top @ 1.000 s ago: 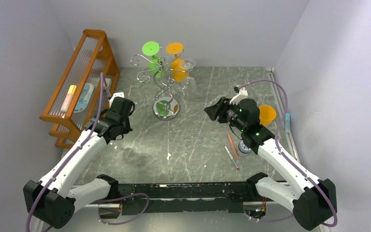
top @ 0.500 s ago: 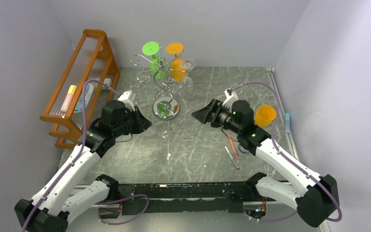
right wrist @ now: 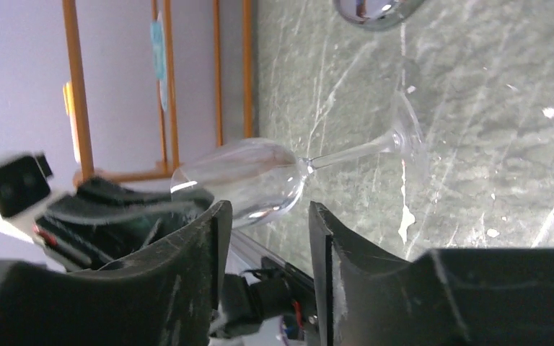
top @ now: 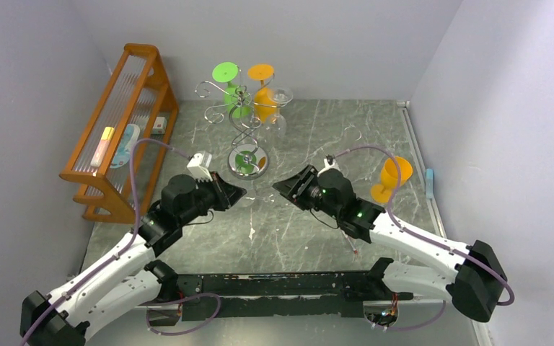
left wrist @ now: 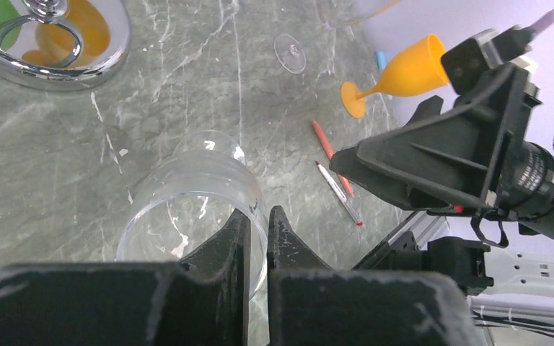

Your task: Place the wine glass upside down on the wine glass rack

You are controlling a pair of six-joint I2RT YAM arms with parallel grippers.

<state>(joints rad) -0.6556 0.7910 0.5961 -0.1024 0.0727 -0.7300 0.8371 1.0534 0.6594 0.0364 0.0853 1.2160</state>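
One wine glass (right wrist: 245, 180), faint overhead | left gripper (left wrist: 258, 220) pinches its rim | right gripper (right wrist: 267, 210) jaws spread

A grey-green marble-patterned table top (top: 332, 137) is streaked with white veins. An orange wooden slatted rack (top: 119, 115) is seen at upper left. Green and orange are mirrored in the base of the silver wire wine glass rack (top: 244, 134). The clear stemmed wine glass (right wrist: 242, 180) is colourless. An orange plastic goblet (top: 393, 175) is seen at right.
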